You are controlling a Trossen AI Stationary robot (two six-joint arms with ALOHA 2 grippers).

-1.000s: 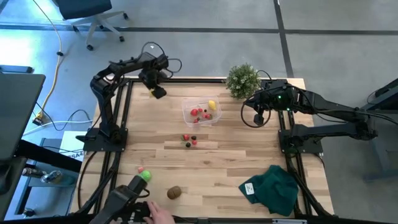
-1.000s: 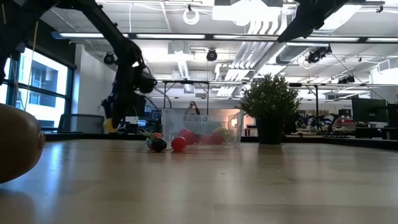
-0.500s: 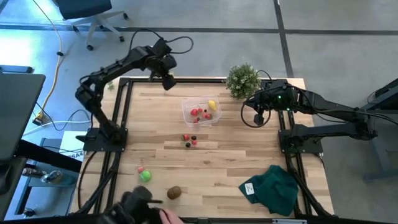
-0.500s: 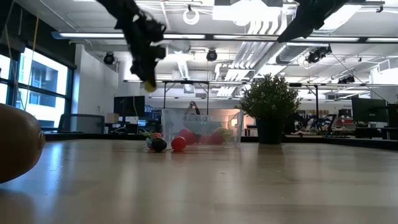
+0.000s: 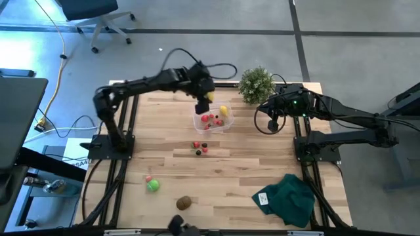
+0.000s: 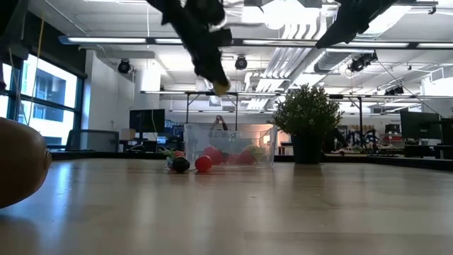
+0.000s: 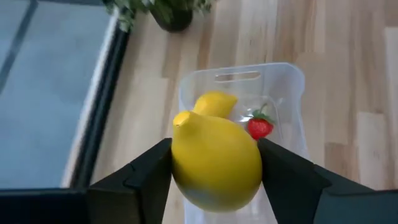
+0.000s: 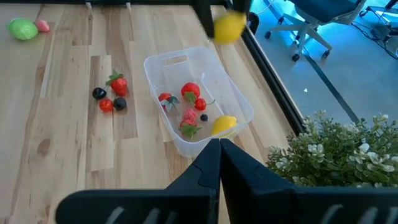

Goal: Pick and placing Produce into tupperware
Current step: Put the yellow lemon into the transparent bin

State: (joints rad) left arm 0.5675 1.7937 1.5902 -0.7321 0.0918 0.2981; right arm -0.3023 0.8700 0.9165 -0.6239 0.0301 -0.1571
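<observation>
High view: left gripper (image 5: 204, 99) hangs above the far-left corner of the tub (image 5: 199, 121), fingers clamped on a lemon (image 5: 203, 103). Left wrist view confirms it: lemon (image 7: 216, 160) squeezed between both dark fingers (image 7: 149, 173), tub (image 7: 290, 83) directly beyond it, with a second lemon (image 7: 214, 102) and a strawberry (image 7: 260, 127) inside.

Tub sits on the table (image 5: 249, 164) near the far middle, just beside the plant (image 5: 256, 84). Right wrist view shows its contents: several red berries (image 8: 190, 91), one tiny dark berry, and the yellow lemon (image 8: 223, 124) at the end nearest the plant (image 8: 329, 152). Held lemon (image 8: 228, 27) shows up there too, above the tub's far end and clear of it.

Loose produce on the table: small cluster of red and dark berries (image 5: 200, 147) just in front of the tub, not touching it. Green ball (image 5: 153, 185) with a small pink piece beside it near the front left; kiwi (image 5: 184, 202) close by, nearer the front edge. Low view has the kiwi (image 6: 21, 161) big at the left edge, berries (image 6: 191, 164) ahead of the tub (image 6: 230, 145), held lemon (image 6: 221, 87) well above the tub rim.

Right gripper (image 5: 273, 113) waits over the right side of the table by the plant; right wrist view shows its fingers (image 8: 211, 165) pressed together, holding nothing. Green cloth (image 5: 289, 198) lies at the front right corner.
</observation>
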